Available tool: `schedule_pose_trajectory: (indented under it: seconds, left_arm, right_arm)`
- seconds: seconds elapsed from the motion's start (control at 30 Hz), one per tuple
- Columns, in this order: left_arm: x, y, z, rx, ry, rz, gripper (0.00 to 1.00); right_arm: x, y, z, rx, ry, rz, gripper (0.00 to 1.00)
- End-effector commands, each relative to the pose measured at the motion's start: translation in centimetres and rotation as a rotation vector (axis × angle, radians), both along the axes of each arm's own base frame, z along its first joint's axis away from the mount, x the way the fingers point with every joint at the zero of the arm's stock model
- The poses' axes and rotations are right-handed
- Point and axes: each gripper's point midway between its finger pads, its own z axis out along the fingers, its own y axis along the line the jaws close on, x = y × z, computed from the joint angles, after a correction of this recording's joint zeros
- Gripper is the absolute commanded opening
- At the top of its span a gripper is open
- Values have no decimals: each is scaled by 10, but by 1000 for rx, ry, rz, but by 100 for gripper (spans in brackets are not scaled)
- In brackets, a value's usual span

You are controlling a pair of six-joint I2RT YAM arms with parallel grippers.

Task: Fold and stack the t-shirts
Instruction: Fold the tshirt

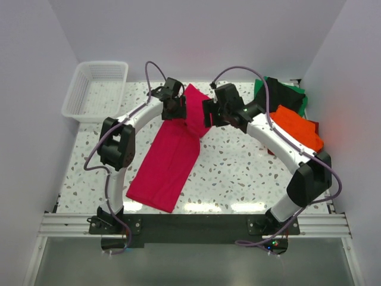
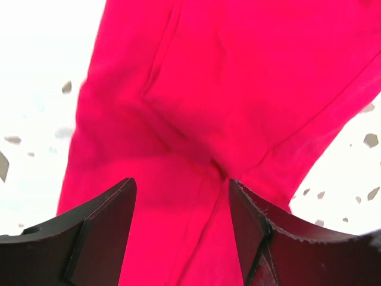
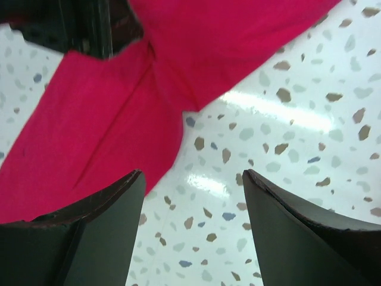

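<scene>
Top view, bottom of frame: both arm bases [image 1: 110, 221] sit on the rail at the edge of the table [image 1: 238, 173], L arm on the left, R on the right. Just above them, lower-left of ctr, is the near end of the crimson-pink t-shirt [image 1: 166, 161]. It's folded into a long narrow strip, flat on the speckled top, running diagonally up toward upper ctr. There its far end kinks and doubles over.

Both claws meet at that far end. The left gripper [image 2: 181, 193] has its jaws wide apart w/ nothing clamped. In the L wrist view, pink cloth w/ seams & creases fills the frame past the fingers, and the table shows only at the left & right edges. The right gripper [image 3: 193, 179] is also spread wide, holding nothing. In the R wrist view there's bare speckled table btwn the fingers. The shirt lies to the left & across the top of frame, w/ a dark bit of the other claw in the upper-left corner.

Farther back, upper right of the top view, is a heap of other shirts. The orange t-shirt [image 1: 296, 126] is nearest, the black t-shirt [image 1: 280, 94] is behind it, and the green t-shirt [image 1: 305, 102] peeks out at the back edge. In the upper left, well apart from the claws, is the white mesh basket [image 1: 74, 101].
</scene>
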Motion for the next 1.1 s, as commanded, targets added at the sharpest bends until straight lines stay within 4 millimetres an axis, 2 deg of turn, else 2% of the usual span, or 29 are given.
schedule_pose_trajectory:
  seconds: [0.0,0.17,0.2,0.27,0.33,0.37,0.4,0.47,0.57,0.67,0.73,0.77,0.9,1.07]
  left_arm:
    - [41,-14,35,-9,-183,-54,68]
    - [58,-20,30,8,-232,-110,68]
    - [61,-22,23,19,-233,-133,68]
    - [69,-26,24,22,-255,-158,68]
    - [75,-27,13,52,-258,-194,68]
    - [81,-29,17,56,-278,-198,68]
    - [84,-27,6,80,-266,-209,68]
    - [93,-32,2,90,-272,-225,68]
    - [102,-36,5,91,-301,-233,68]
    - [112,-40,7,97,-340,-241,69]
    - [116,-38,1,122,-344,-242,69]
    - [120,-38,5,125,-356,-239,70]
    - [124,-34,-10,154,-344,-239,70]
    - [117,-38,-30,152,-301,-234,70]
  right_arm:
    - [-27,-1,-2,31,-7,-4,70]
    - [-52,14,-18,52,22,62,70]
    - [-55,19,-21,55,28,79,70]
    - [-70,40,-30,59,52,140,70]
    - [-78,57,-43,35,68,179,70]
    - [-90,73,-46,23,71,223,70]
    - [-95,80,-50,12,77,242,70]
    - [-108,102,-61,-5,97,287,70]
    - [-121,125,-71,-8,120,341,70]
    - [-127,138,-79,-19,131,376,69]
    - [-130,143,-93,-37,160,399,70]
    - [-132,146,-98,-41,167,411,69]
    - [-144,159,-123,-57,222,467,69]
    - [-156,174,-138,-78,247,525,68]
